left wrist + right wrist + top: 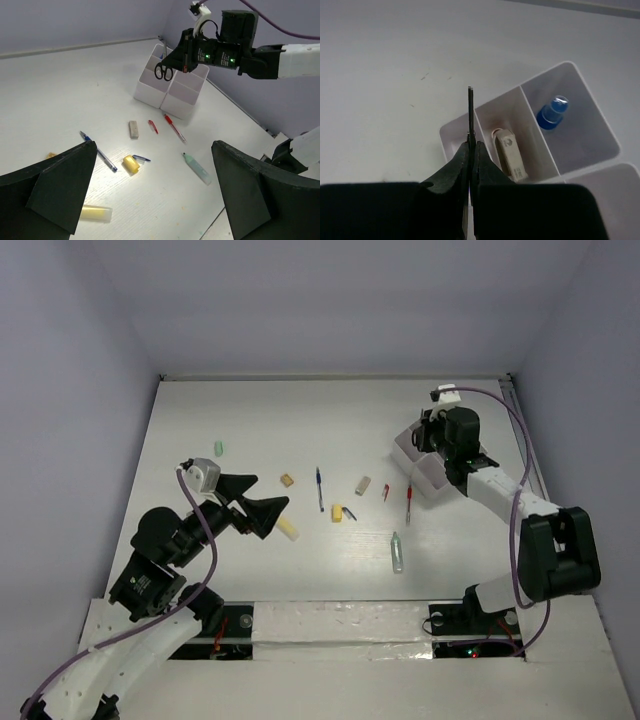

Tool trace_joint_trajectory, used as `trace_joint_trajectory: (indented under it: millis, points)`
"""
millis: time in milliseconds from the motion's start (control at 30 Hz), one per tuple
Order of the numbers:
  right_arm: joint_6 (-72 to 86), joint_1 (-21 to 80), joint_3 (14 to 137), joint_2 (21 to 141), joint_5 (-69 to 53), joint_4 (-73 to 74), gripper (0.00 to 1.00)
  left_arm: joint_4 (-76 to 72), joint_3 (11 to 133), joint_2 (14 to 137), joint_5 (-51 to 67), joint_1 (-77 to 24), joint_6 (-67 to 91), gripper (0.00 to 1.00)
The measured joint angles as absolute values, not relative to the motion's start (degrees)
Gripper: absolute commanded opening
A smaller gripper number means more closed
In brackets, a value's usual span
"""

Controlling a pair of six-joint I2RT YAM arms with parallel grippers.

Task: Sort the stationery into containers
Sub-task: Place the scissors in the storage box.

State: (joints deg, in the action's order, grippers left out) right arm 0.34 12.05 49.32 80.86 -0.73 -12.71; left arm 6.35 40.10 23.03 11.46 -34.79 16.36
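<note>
My right gripper point(471, 148) is shut on the black-handled scissors point(470, 107) and holds them upright above the white organizer tray point(592, 117). In the left wrist view the scissors point(164, 71) hang handles down from it over the tray point(175, 97). The tray holds a beige eraser point(510, 155) and a blue-capped item point(551, 112). My left gripper point(272, 491) is open and empty above the table, near a yellow highlighter point(287, 529). A blue pen point(320, 488), red pen point(408, 505) and green marker point(397, 552) lie on the table.
Also loose on the table are a yellow cap point(337, 512), a beige eraser point(363, 485), a short red piece point(386, 492), a small yellow eraser point(287, 480) and a pale green eraser point(219, 448). The tray point(425, 475) stands near the right wall.
</note>
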Motion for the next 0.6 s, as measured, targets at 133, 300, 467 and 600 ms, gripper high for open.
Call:
trace_joint_trajectory:
  millis: [133, 300, 467, 600]
  points:
    - [-2.0, 12.1, 51.6, 85.5, -4.0, -13.8, 0.0, 7.1, 40.1, 23.1, 11.3, -34.8, 15.7, 0.99]
    - [-5.1, 12.1, 54.5, 87.3, -5.8, -13.8, 0.0, 7.1, 40.1, 23.0, 11.4, -34.8, 15.3, 0.99]
    - [-7.4, 12.1, 55.7, 89.5, -6.1, -13.2, 0.0, 7.1, 40.1, 23.0, 11.4, -34.8, 15.1, 0.99]
    - [-8.2, 12.1, 56.1, 91.7, -6.7, -12.1, 0.0, 7.1, 40.1, 23.0, 11.6, -34.8, 15.0, 0.99]
